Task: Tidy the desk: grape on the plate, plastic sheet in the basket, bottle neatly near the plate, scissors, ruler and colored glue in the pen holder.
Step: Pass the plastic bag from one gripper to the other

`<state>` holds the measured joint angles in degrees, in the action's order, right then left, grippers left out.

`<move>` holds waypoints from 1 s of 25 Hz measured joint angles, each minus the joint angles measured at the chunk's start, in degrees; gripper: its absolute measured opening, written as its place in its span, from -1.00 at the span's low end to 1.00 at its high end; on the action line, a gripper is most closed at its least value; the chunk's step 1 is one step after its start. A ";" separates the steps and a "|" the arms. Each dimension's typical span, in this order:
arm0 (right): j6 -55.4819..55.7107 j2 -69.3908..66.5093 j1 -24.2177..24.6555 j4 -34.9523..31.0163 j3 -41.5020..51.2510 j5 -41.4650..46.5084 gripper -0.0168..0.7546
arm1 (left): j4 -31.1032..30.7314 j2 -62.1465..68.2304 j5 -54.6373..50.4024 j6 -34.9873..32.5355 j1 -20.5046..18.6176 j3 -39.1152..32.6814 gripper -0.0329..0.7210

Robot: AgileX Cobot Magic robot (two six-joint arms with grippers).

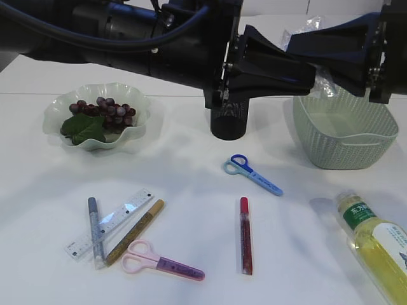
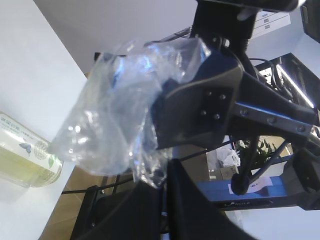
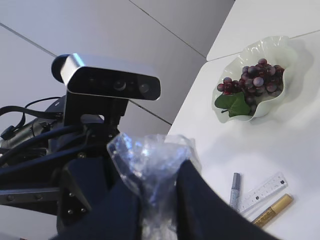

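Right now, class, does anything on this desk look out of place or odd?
Yes. The bottle lies on its side at the desk's right edge. The ruler and glue pens lie crossed in a heap, and the plastic sheet is pinched between both grippers.

You get little readable text here. The bottle (image 1: 375, 244) at the table's right edge has a green label with white Chinese characters, too small to make out; in the left wrist view its label (image 2: 30, 150) shows a small bird and green leaf mark, lettering blurred. The clear ruler (image 1: 111, 222) carries graduation marks and tiny digits, not legible. In the left wrist view, a blue bar (image 2: 250, 195) on the background stand bears white lettering that looks like "AGILE", partly hidden. A white tag (image 2: 270, 21) at the top has dark printed lines, unreadable.
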<state>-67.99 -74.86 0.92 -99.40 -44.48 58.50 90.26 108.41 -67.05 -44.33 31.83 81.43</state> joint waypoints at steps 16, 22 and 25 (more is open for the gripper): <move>-0.53 -0.13 -0.10 -1.04 0.00 -0.37 -0.69 | 0.00 0.12 -0.10 1.27 0.00 0.00 -0.44; -0.53 -0.35 -0.10 -1.04 0.00 -0.50 -0.69 | -2.48 0.12 -0.10 3.65 0.00 0.00 0.11; -0.53 -0.35 -0.10 -1.04 0.00 -0.50 -0.69 | -3.87 0.12 -0.10 4.76 -0.72 0.00 0.14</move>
<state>-68.52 -75.21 0.82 -100.44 -44.48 58.01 86.38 108.54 -67.15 -39.57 31.12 81.43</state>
